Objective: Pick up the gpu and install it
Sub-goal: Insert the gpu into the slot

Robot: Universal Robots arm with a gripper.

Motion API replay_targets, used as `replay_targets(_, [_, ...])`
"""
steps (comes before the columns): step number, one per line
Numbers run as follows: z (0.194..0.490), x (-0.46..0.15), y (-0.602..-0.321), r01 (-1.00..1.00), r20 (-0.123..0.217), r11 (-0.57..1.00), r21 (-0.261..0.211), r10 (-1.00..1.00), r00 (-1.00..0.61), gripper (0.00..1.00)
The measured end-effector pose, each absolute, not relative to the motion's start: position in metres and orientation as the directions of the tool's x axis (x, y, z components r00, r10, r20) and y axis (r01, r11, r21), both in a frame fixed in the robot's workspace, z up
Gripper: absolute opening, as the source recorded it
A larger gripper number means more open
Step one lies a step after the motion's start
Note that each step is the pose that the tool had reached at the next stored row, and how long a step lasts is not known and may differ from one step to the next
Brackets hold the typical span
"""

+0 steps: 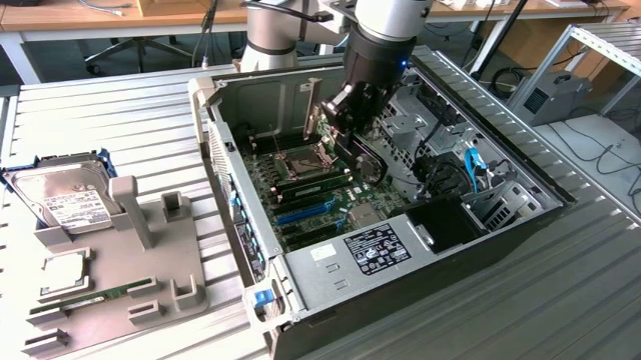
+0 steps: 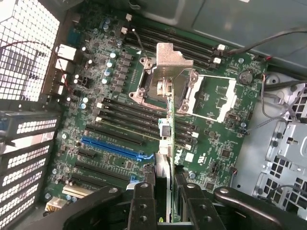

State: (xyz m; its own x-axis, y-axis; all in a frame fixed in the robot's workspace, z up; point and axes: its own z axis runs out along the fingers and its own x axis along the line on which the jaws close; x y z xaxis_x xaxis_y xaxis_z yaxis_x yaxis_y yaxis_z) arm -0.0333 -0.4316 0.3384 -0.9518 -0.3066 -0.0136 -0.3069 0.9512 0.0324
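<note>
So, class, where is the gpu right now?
In the upper middle of the exterior view, the gpu hangs inside the open computer case, gripped by the end effector, over the motherboard near the CPU socket.

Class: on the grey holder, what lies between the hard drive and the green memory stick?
A square silver processor chip, seen in the exterior view.

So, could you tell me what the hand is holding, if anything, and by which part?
The hand holds the gpu, clamped across its flat faces along the top edge, the card hanging edge-on over the motherboard.
</note>
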Motion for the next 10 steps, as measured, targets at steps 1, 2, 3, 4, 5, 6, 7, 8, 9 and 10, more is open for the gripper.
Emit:
replay_targets(1, [0.3384,-0.0333,-0.4317,-0.314,-0.014,0.949,0.032,-0.313,-0.95,0.26])
replay_targets(2, [0.3384,-0.0332,-0.4317,-0.319,-0.014,0.947,0.032,-0.318,-0.948,0.26])
replay_targets(3, [0.3384,-0.0332,-0.4316,-0.324,-0.014,0.946,0.032,-0.323,-0.946,0.26])
replay_targets(4, [0.3384,-0.0332,-0.4316,-0.329,-0.014,0.944,0.032,-0.329,-0.944,0.26])
replay_targets(5, [0.3384,-0.0332,-0.4316,-0.334,-0.014,0.942,0.032,-0.333,-0.943,0.26])
replay_targets(6, [0.3384,-0.0332,-0.4316,-0.338,-0.014,0.941,0.032,-0.338,-0.941,0.26])
replay_targets(7, [0.3384,-0.0331,-0.4316,-0.348,-0.014,0.937,0.032,-0.347,-0.938,0.26])
replay_targets(8, [0.3384,-0.0331,-0.4316,-0.353,-0.014,0.935,0.032,-0.353,-0.935,0.26])
replay_targets(9, [0.3384,-0.0331,-0.4316,-0.357,-0.014,0.933,0.032,-0.357,-0.934,0.26])
replay_targets(10, [0.3384,-0.0331,-0.4316,-0.362,-0.014,0.932,0.032,-0.362,-0.932,0.26])
